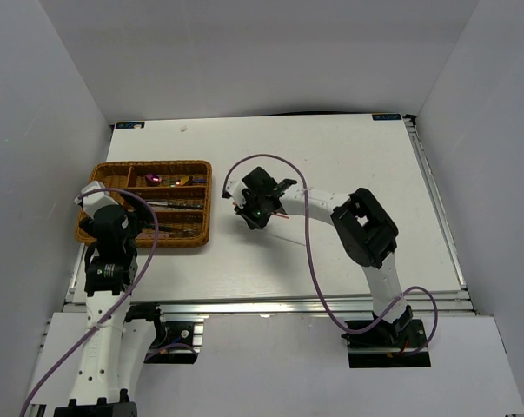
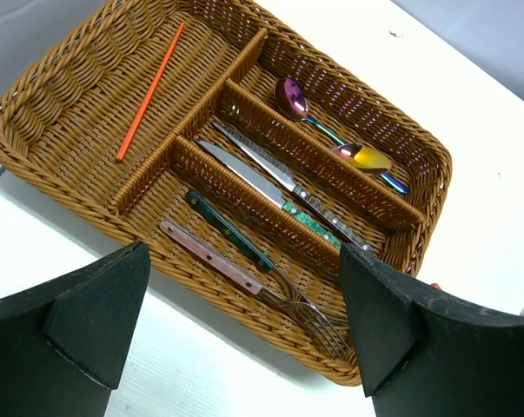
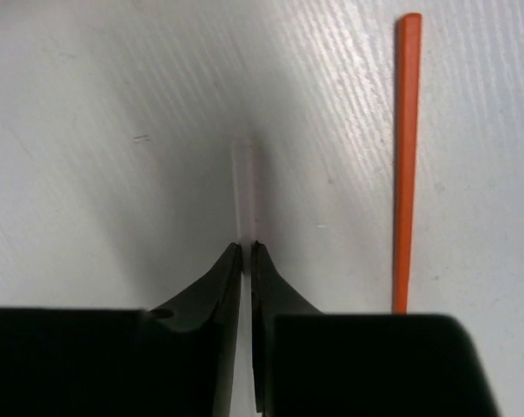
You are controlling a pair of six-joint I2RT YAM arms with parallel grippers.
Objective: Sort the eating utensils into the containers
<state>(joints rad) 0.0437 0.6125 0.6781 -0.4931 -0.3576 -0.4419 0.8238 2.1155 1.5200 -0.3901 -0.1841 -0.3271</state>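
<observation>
The brown wicker tray (image 1: 207, 205) sits at the table's left. In the left wrist view its rim (image 2: 44, 139) frames a red chopstick (image 2: 149, 91) in the long section, two gold-and-purple spoons (image 2: 331, 132) in one slot, knives (image 2: 270, 178) in the middle slot and forks (image 2: 235, 256) in the near slot. My left gripper (image 2: 244, 347) is open and empty above the tray's near edge. My right gripper (image 3: 246, 248) is at mid-table (image 1: 255, 211), shut on a thin pale silver chopstick (image 3: 246, 187) against the table. A second red chopstick (image 3: 406, 165) lies just behind it.
White walls close in the table on the left, right and back. The purple cable (image 1: 309, 243) of the right arm loops over the table's middle. The right arm's elbow (image 1: 366, 228) stands right of the gripper.
</observation>
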